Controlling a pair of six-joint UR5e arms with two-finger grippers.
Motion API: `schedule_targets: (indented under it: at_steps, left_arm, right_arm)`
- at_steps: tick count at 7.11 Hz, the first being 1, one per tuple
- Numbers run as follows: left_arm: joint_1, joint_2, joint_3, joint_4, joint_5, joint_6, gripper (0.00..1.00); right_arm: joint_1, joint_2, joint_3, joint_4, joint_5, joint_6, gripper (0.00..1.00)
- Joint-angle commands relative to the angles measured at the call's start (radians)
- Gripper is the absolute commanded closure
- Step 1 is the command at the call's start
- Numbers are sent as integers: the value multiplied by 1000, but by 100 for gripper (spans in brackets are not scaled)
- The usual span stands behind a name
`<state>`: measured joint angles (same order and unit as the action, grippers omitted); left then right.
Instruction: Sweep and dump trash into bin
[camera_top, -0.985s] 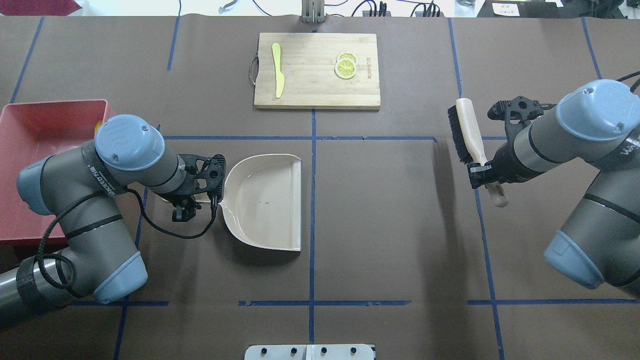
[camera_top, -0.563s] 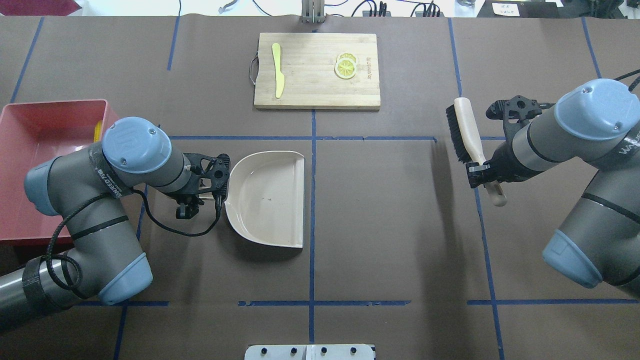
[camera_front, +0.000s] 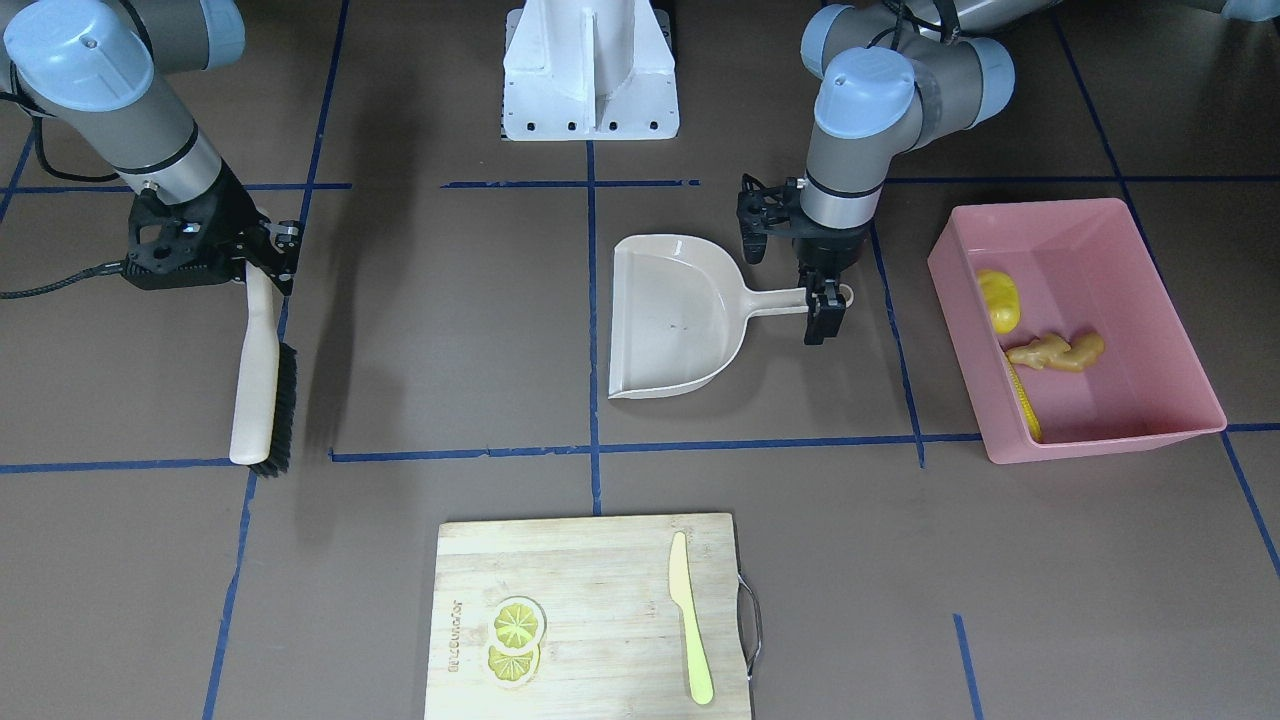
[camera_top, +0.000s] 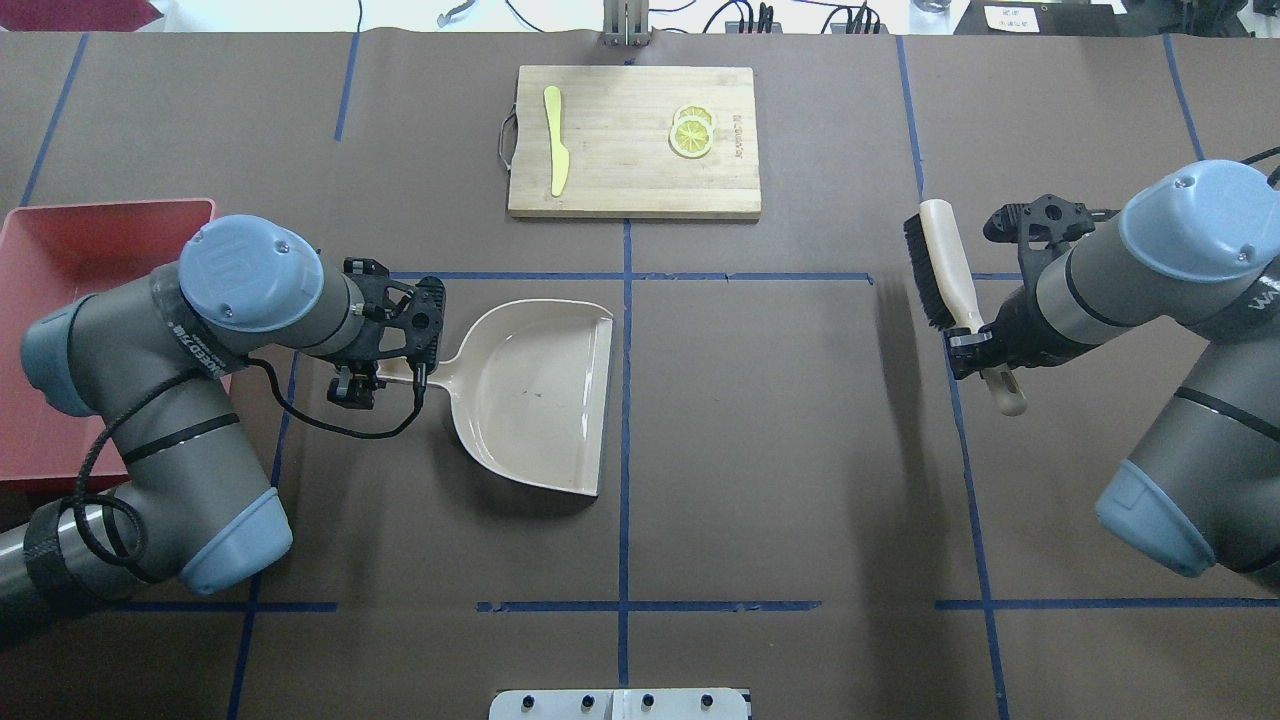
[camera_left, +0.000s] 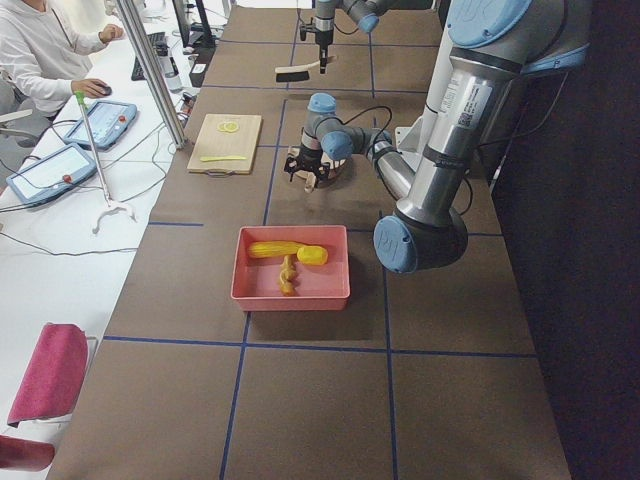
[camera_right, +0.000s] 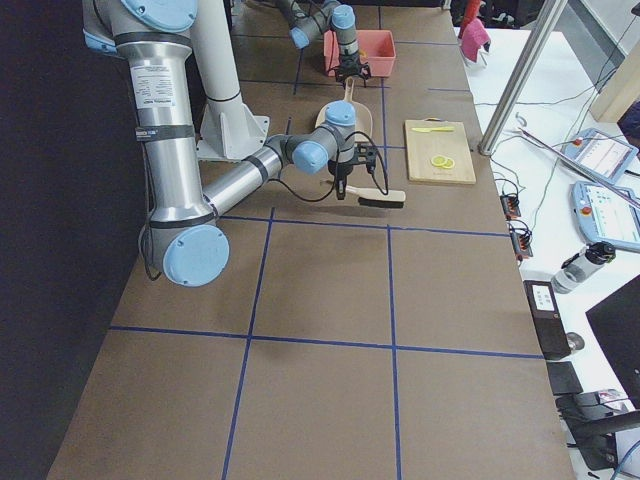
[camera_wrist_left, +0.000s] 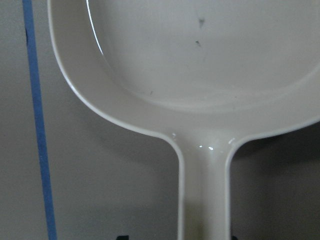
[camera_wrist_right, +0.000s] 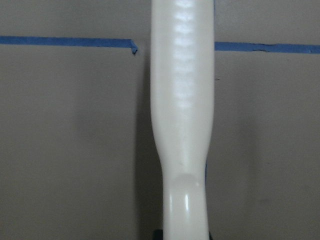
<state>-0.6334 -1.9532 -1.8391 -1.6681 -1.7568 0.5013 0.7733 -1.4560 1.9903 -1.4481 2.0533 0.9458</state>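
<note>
Trash: all three pieces lie inside the pink bin (camera_front: 1040, 207). In the front-facing view the potato (camera_front: 998, 298) sits toward 12 o'clock along the inner wall. The ginger root (camera_front: 1055, 352) is mid-floor, and the corn cob (camera_front: 1022, 400) runs along that same wall toward 6 o'clock. No toy food shows on the table paper, so you can judge the sweep-and-dump as done bar parking the tools.

Dustpan (camera_front: 680, 320): empty, a few dark specks on its floor. It sits at 9 o'clock of the bin, mouth facing away from it. The shadow under its lip suggests it is tipped or just off the paper; you cannot tell which.

Left gripper (camera_front: 825, 303): opening around the far end of the dustpan handle, fingers either side of it.

Right gripper (camera_front: 262, 262): closed on the handle of the brush (camera_front: 262, 400), well apart at 9 o'clock of the dustpan. The brush head points toward 6 o'clock and appears to hang clear of the table.

Cutting board (camera_front: 560, 580): at 6 o'clock, carrying the lemon slices (camera_front: 515, 635) and the knife (camera_front: 690, 620), untouched.

Watch for:
- The grip is opening at the handle tip, so the pan can come free of the jaws on a quick move.
- Releasing while the pan is tipped could make it drop and skid.
- The left elbow hangs over the bin, so a wide swing could nudge it.
- The brush could sag and drag its bristles.
</note>
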Motion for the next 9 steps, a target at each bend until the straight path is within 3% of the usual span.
schedule_targets:
  at_steps: [1,2,4,5,7,9]
  left_arm:
    - [-75,127,-108,4,-35,70,0]
    - [-165,198,-158,2,-102,124,0]
    - [-413,302,-173,-1,-340,129,0]
    - [-557,379,-181,-5,-424,131,0]
    - [-647,433,-155,-10,-420,257,0]
    - [-687,355,-21,77,-397,169,0]
  right_arm:
    - [10,-76,16,2,7,-12,100]
    - [20,-125,33,2,8,-18,100]
    - [52,-252,48,11,7,-113,100]
    - [66,-341,45,96,8,-190,100]
    - [76,-470,42,236,13,-180,98]
    - [90,-533,-17,397,11,-89,98]
